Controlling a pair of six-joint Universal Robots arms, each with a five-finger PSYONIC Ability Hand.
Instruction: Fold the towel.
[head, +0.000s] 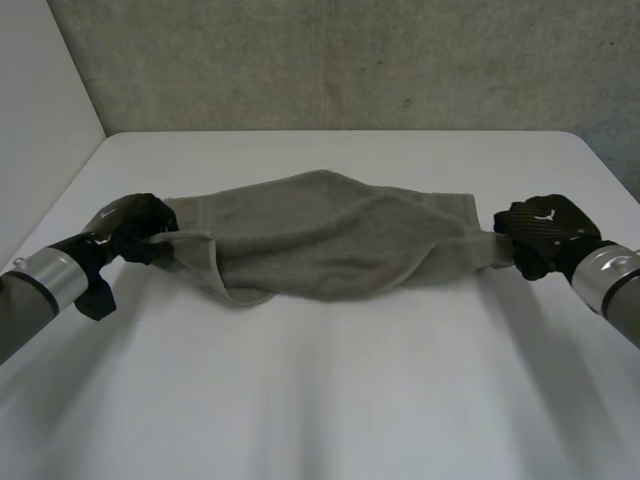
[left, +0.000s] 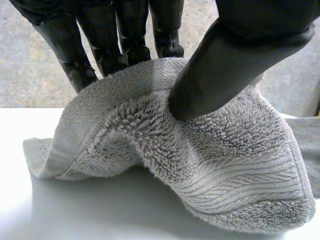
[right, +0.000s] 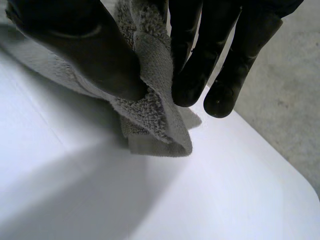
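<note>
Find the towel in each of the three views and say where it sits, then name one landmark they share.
Head view: the towel spans the middle, strung between the left hand and the right hand.
Left wrist view: its end is pinched between the left hand's thumb and fingers.
Right wrist view: its other end is pinched between the right hand's thumb and fingers.
Shared landmark: the white table beneath it.
</note>
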